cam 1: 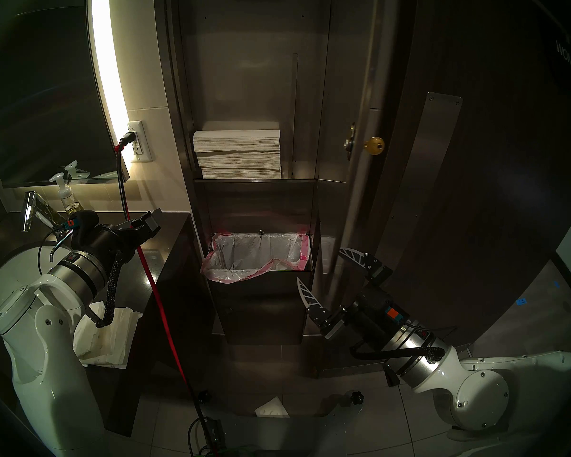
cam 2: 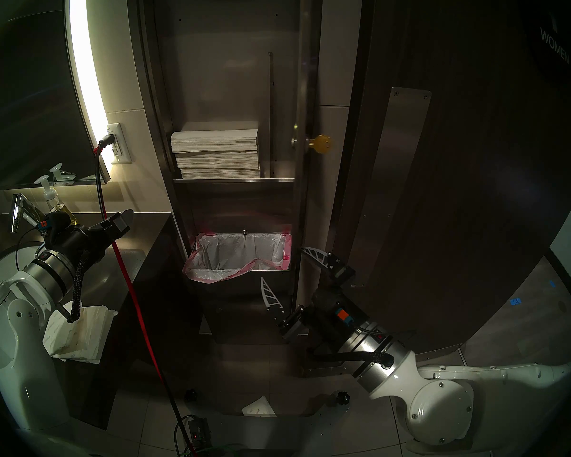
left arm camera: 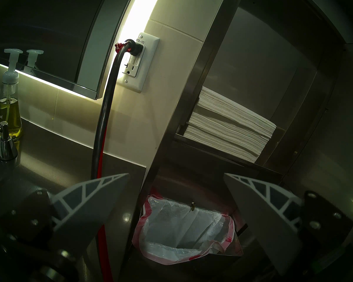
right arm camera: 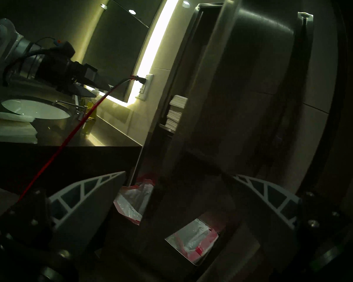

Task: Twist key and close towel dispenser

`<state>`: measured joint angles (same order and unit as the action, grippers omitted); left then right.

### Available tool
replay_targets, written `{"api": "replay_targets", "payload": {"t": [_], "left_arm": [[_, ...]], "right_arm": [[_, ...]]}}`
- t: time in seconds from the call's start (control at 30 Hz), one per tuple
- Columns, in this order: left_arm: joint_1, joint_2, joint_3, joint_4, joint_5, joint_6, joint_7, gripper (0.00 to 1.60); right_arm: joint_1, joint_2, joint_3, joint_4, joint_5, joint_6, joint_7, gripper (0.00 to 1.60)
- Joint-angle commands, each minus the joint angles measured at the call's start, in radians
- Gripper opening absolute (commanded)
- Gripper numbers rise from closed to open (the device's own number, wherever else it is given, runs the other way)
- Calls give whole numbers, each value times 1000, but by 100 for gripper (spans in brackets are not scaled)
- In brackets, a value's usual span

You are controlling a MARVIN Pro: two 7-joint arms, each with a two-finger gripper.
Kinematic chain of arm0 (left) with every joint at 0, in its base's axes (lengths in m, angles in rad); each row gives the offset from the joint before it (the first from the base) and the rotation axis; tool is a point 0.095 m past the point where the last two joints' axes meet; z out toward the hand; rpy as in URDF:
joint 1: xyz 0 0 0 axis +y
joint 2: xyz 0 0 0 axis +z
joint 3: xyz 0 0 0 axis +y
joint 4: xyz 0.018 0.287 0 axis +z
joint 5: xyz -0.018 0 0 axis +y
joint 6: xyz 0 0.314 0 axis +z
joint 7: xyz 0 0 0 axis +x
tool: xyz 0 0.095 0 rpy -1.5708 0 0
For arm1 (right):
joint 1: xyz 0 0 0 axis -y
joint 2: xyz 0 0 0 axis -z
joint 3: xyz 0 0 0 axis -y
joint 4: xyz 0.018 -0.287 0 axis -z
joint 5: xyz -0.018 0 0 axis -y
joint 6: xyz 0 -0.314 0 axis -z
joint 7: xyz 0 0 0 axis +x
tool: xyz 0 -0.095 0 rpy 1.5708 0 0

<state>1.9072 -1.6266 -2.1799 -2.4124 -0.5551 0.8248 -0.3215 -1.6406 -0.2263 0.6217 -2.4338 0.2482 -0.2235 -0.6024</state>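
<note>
The towel dispenser [cam 1: 244, 67] is a tall steel cabinet standing open, with white folded towels [cam 1: 238, 154] on a shelf and a pink-rimmed bin liner [cam 1: 257, 258] below. Its long steel door [cam 1: 360, 83] is swung out on the right, nearly edge-on. A brass key [cam 1: 374, 145] sticks out of the round lock disc [cam 1: 349, 139] at mid height of the door. My right gripper [cam 1: 323, 271] is open, its fingers on either side of the door's lower edge [right arm camera: 243, 92], far below the key. My left gripper [cam 1: 150, 220] is open and empty over the counter, left of the cabinet.
A dark brown wooden door [cam 1: 508, 182] with a steel push plate [cam 1: 432, 182] stands right behind the dispenser door. A red and black cable [cam 1: 159, 298] runs from the outlet [cam 1: 139, 141] to the floor. A soap bottle [cam 1: 67, 200], faucet [cam 1: 30, 212] and loose paper towels [cam 1: 109, 334] are on the counter.
</note>
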Motion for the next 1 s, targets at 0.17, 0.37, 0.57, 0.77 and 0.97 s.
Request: {"api": "replay_targets", "payload": {"t": [0.17,0.37,0.57,0.77,0.97], "left_arm": [[-2,1,0,-7,-1,-1,-1,160],[-2,1,0,-7,-1,-1,-1,160],[-2,1,0,-7,-1,-1,-1,160],[-2,1,0,-6,-1,-1,-1,160],[-2,1,0,-7,-1,-1,-1,160]], "right_arm": [[76,-83,50,-10,45,44,74,160],[124,-160,58,-10,73,79,169,160],[185,-239,41,-10,63,123,273,160],[247,-309,18,-10,63,172,356,160],[305,-368,4,-10,85,230,390,160]]}}
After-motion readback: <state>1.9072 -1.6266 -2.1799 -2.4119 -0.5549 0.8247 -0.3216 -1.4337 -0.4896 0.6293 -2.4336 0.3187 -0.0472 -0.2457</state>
